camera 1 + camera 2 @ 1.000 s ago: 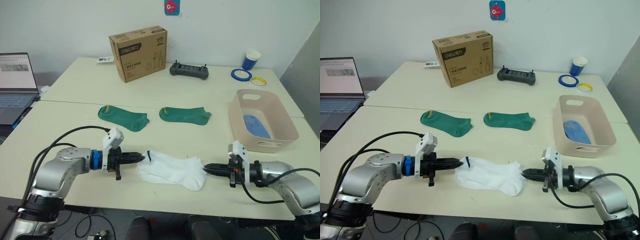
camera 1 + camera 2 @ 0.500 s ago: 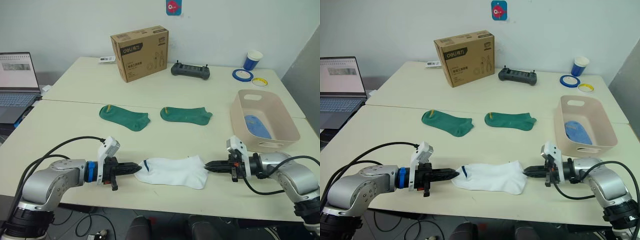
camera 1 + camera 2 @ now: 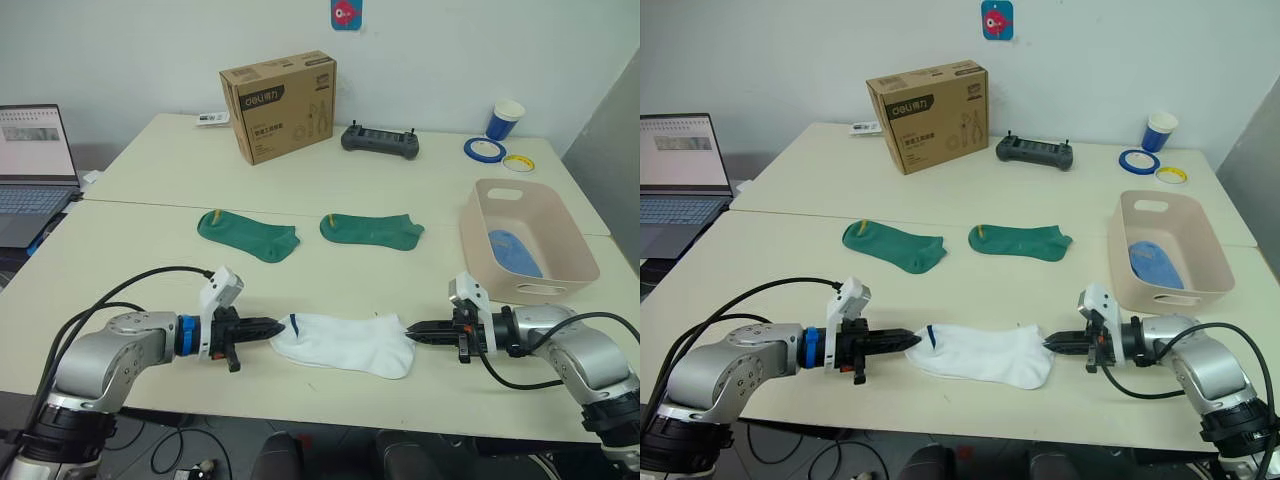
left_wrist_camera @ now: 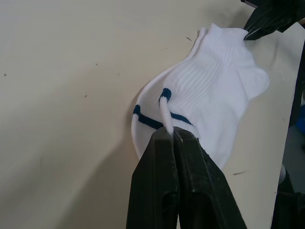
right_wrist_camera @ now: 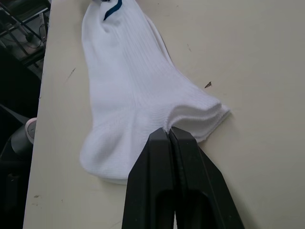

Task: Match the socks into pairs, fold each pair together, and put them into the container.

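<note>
Blue folded socks lie in the pale pink plastic basin, both pincers, left and right, are clamped on the stacked white ankle socks, and the two dark green socks wait apart on the worktop.

The white pair lies near the table's front edge, between the left gripper at its toe end and the right gripper at its cuff end. Behind it, two green socks lie side by side, apart. The container sits to the right, with what seems a folded blue pair inside. The cardboard box and controller stand farther back.
</note>
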Available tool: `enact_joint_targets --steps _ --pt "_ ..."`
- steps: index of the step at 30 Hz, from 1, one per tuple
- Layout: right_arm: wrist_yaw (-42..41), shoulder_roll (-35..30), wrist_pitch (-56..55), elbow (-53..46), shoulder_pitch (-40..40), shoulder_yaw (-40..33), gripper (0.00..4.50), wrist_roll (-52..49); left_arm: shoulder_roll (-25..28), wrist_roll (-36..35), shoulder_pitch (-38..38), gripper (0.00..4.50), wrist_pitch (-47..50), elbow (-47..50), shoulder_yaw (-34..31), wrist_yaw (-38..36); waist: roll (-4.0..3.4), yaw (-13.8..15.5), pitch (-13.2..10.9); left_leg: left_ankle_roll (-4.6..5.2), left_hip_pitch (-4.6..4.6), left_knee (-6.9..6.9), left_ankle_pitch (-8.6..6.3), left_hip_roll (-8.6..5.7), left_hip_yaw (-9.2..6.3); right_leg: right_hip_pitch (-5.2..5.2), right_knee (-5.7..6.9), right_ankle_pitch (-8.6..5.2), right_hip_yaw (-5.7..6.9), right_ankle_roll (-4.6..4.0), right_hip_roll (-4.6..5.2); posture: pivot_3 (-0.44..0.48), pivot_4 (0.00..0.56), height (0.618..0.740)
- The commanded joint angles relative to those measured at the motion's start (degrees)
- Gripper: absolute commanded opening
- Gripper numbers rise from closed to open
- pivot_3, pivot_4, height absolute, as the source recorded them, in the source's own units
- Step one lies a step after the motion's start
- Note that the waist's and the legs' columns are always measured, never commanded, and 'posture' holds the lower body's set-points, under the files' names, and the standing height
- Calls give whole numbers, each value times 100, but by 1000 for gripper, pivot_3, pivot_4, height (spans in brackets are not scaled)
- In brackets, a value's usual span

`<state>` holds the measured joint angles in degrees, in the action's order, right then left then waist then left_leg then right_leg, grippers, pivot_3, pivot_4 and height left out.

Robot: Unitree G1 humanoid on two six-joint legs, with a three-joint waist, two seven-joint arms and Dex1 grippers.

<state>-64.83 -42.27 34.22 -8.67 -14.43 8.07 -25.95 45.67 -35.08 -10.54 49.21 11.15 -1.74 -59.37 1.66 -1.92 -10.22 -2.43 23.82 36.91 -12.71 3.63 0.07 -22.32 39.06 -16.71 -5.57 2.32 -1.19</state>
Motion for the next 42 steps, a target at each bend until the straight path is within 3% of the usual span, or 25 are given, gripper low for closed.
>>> enact_joint_targets --steps 1,41,42 --pt "33 40 -116 -68 -22 -90 0 8 63 61 -48 38 -171 47 45 -82 0 1 0 0 0 0 0 0 0 0 0 0 0 0 0 0 150 740" --pt "155 184 -261 -104 57 -216 0 69 99 212 108 38 -699 67 81 -298 0 1 0 0 0 -1 0 1 0 -1 0 -2 0 -3 0 0 150 740" --pt "180 192 -289 -112 71 -243 470 73 101 188 111 440 -692 67 66 -323 0 1 0 0 0 -1 0 1 0 -1 0 -3 1 -4 0 0 150 740"
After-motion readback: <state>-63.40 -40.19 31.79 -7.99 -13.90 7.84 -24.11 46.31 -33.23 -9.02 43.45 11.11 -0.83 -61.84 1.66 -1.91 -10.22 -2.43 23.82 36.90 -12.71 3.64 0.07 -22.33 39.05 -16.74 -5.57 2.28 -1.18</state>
